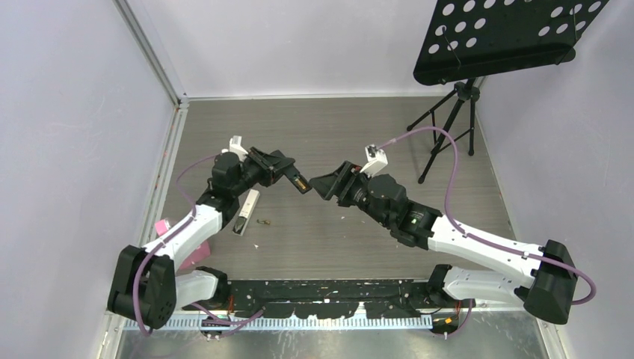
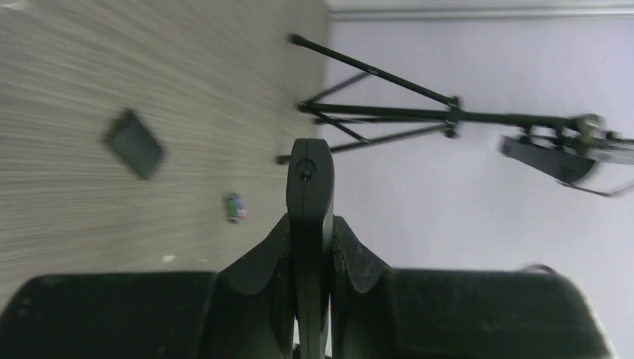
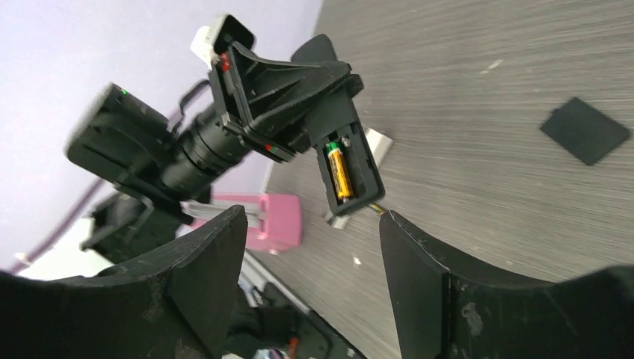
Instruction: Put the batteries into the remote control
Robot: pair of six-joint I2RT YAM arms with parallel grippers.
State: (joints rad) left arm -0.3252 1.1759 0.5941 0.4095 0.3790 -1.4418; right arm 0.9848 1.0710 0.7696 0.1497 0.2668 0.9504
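The left gripper (image 2: 310, 239) is clenched on the remote control (image 3: 364, 161) and holds it up off the table (image 1: 336, 127). Its open compartment faces the right gripper (image 3: 310, 224), whose jaws stand wide and empty just short of it. One orange-gold battery (image 3: 339, 172) is seated, and the slot beside it looks bare, so I'd call it about halfway. Down on the table lie one green-purple cell (image 2: 236, 207), one more small cell (image 1: 263, 222), and one black cover (image 3: 585, 129), not yet refitted.

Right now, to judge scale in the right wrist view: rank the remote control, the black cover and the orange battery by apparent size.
1. remote control, nearer the camera.
2. black cover, farther off.
3. orange battery, clearly smallest.
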